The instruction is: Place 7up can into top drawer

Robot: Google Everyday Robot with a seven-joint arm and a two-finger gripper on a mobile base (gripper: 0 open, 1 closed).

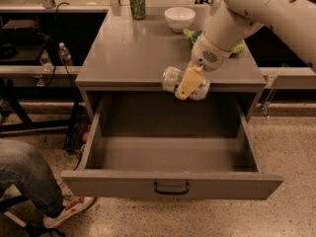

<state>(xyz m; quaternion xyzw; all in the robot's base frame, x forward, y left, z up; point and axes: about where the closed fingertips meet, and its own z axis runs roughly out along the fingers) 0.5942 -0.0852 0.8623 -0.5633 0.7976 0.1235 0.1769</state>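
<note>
gripper: gripper (pixel 186 85) sits at the front edge of the cabinet top, just right of centre, arm (pixel 256 9) coming in from upper right
jaws: clamped on the 7up can; one yellowish finger (pixel 187 82) crosses its front, the other is hidden behind it
7up can: 7up can (pixel 171 79) lies on its side in the grip, seen against the front lip of the top, above the drawer opening, not inside it
top drawer: top drawer (pixel 113 184) pulled wide open, dark bar handle (pixel 171 187) at the centre of the front panel, grey floor showing
in the way: nothing between can and drawer opening; the cabinet lip is right behind the can
on top, back left: green can (pixel 137 3), upright, well apart from the gripper
on top, back centre: white bowl (pixel 179 18), upright
on top, right: green bag (pixel 240 47), mostly hidden behind the arm
surface: grey metal cabinet top (pixel 128 48), flat, bare in the middle
left side: dark shelving with two bottles
bottom left: person's leg in jeans (pixel 24 174), sneaker (pixel 69 209) just beside the drawer's front corner
floor: speckled pale floor (pixel 286 147)
count: 2 cans, 1 bowl, 1 bag, 2 bottles, 1 open drawer, 1 gripper
</note>
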